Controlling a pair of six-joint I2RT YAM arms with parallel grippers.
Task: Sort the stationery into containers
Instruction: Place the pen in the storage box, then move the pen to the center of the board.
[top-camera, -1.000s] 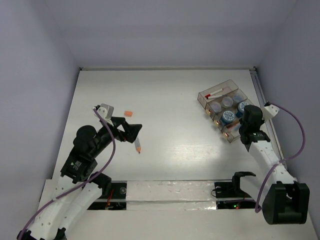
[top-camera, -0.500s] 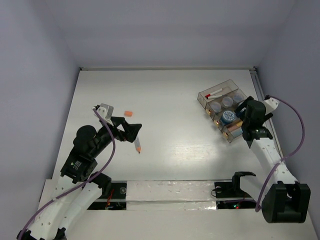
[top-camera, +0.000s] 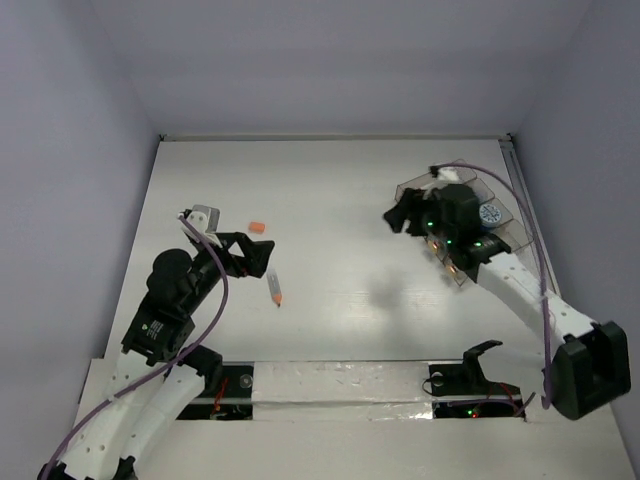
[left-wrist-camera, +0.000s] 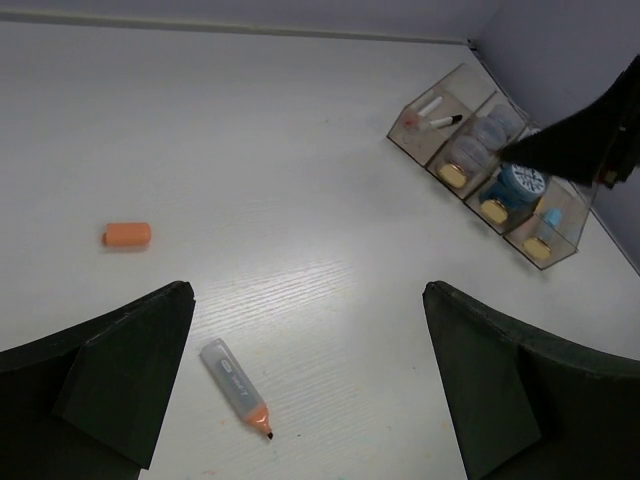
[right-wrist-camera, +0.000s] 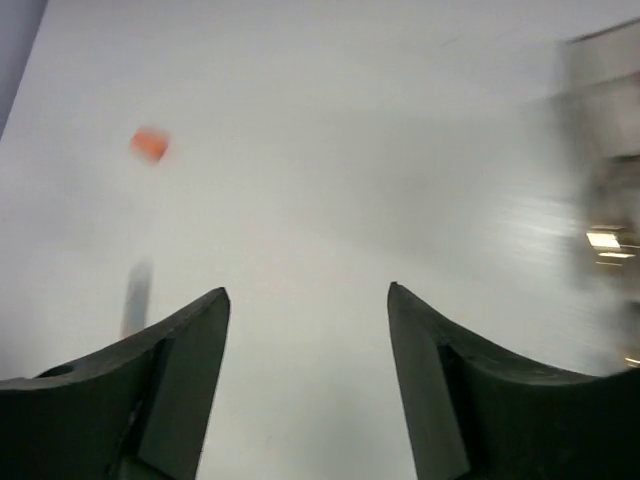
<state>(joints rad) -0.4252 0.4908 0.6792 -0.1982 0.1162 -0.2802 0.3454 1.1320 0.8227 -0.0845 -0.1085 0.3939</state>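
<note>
An uncapped orange-tipped marker (top-camera: 275, 290) lies on the white table just right of my left gripper (top-camera: 255, 258), which is open and empty. In the left wrist view the marker (left-wrist-camera: 235, 388) sits near the left finger of that gripper (left-wrist-camera: 307, 290). A tiny orange stub (top-camera: 258, 228) (left-wrist-camera: 127, 234) lies farther back. The clear divided tray (top-camera: 512, 232) (left-wrist-camera: 408, 130) at the right holds a blue-lidded jar (left-wrist-camera: 520, 182), a light-blue stick (left-wrist-camera: 548, 222) and a thin pen (left-wrist-camera: 432, 112). My right gripper (top-camera: 396, 216) hovers open and empty off the tray's left side. Its blurred wrist view shows the gripper (right-wrist-camera: 308, 290), the stub (right-wrist-camera: 150, 145) and the marker (right-wrist-camera: 135, 295).
Pale walls close the table at the back and both sides. The right arm's forearm and purple cable (top-camera: 520, 190) cross over the tray. A taped strip (top-camera: 340, 385) runs along the near edge between the arm bases.
The right arm has swung from the tray's right side across it to its left, and its jaws have opened. The left gripper has shifted slightly left.
</note>
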